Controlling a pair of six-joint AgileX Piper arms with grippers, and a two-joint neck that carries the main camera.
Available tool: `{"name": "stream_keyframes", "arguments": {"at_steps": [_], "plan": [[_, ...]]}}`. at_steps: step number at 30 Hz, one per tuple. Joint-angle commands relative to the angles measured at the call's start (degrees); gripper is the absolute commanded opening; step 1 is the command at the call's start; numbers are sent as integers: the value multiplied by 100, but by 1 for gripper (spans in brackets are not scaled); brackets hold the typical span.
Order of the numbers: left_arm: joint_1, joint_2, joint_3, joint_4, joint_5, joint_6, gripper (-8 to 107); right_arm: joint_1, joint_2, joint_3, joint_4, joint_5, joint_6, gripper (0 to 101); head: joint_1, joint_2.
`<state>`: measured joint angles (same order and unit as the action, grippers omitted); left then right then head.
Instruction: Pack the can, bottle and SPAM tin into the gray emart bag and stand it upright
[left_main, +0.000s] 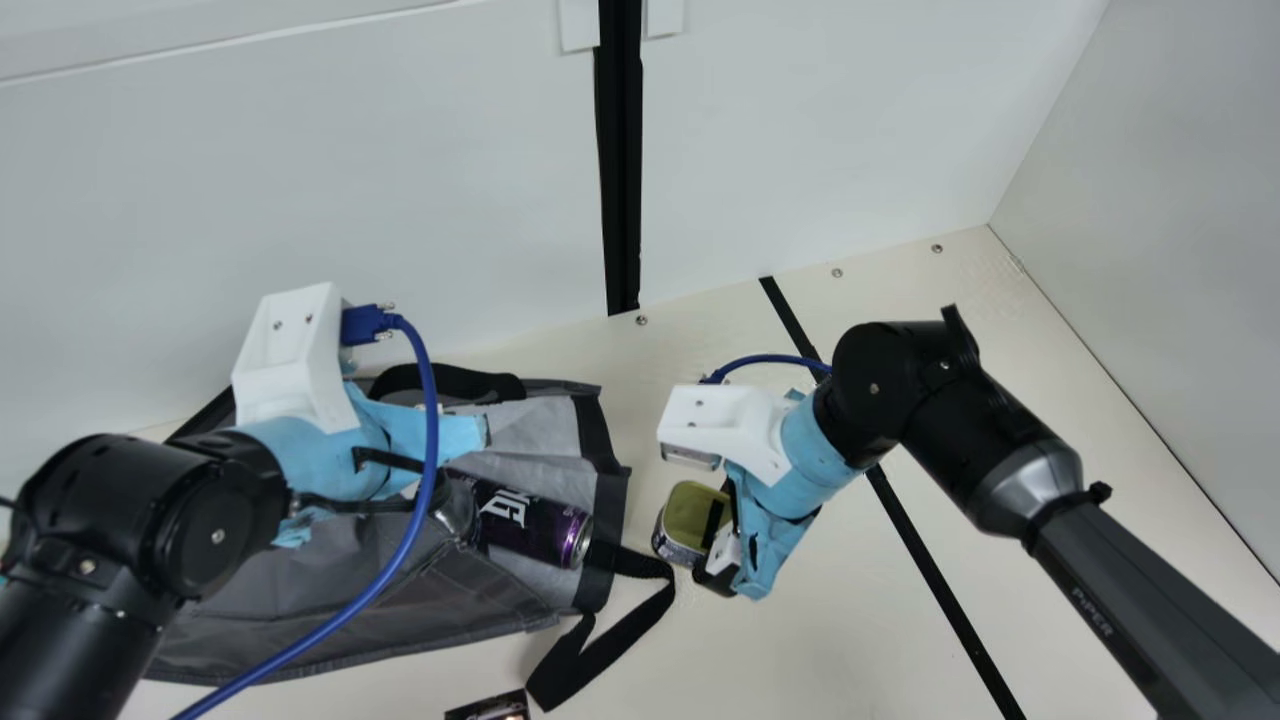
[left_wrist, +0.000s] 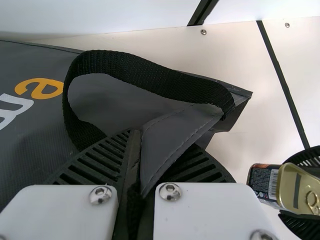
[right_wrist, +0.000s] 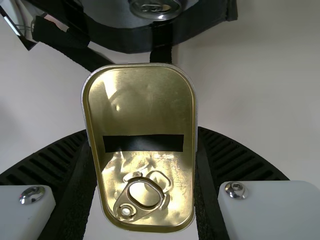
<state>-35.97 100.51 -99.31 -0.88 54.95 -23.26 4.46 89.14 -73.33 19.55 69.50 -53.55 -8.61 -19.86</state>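
Observation:
My left gripper (left_main: 464, 466) is over the gray bag (left_main: 350, 610), which lies flat with its mouth to the right. In the left wrist view my left gripper (left_wrist: 162, 145) is shut on a fold of the bag (left_wrist: 172, 132) beside a handle. A purple can (left_main: 535, 525) lies on its side in the bag's mouth; its lidded end (right_wrist: 156, 7) faces out. Right of that mouth, my right gripper (left_main: 722, 532) holds the SPAM tin (left_main: 690, 515). In the right wrist view the tin's gold lid (right_wrist: 145, 115) is between the fingers of my right gripper (right_wrist: 146, 145).
A black strap (left_main: 600, 650) trails from the bag's mouth onto the cream table (left_main: 830, 640). Near the bottom edge lies a dark printed object (left_main: 490, 706). White panels (left_main: 300, 180) stand behind the bag, and another (left_main: 1180, 300) rises at the right.

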Motion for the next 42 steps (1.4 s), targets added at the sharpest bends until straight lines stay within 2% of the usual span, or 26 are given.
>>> {"name": "stream_keyframes", "arguments": {"at_steps": [1,9,23,42], "plan": [[0,0,0,0,0,0,-8,30,28,11,90,-48,-23,0,-139,-14],[0,0,0,0,0,0,-8,72,98,172,593,-373,-232,0,-139,-14],[0,0,0,0,0,0,-8,199,103,618,1912,-1107,-911,0,-139,-14],[0,0,0,0,0,0,-8,533,388,800,3451,-1980,-1717,0,-139,-14]]}}
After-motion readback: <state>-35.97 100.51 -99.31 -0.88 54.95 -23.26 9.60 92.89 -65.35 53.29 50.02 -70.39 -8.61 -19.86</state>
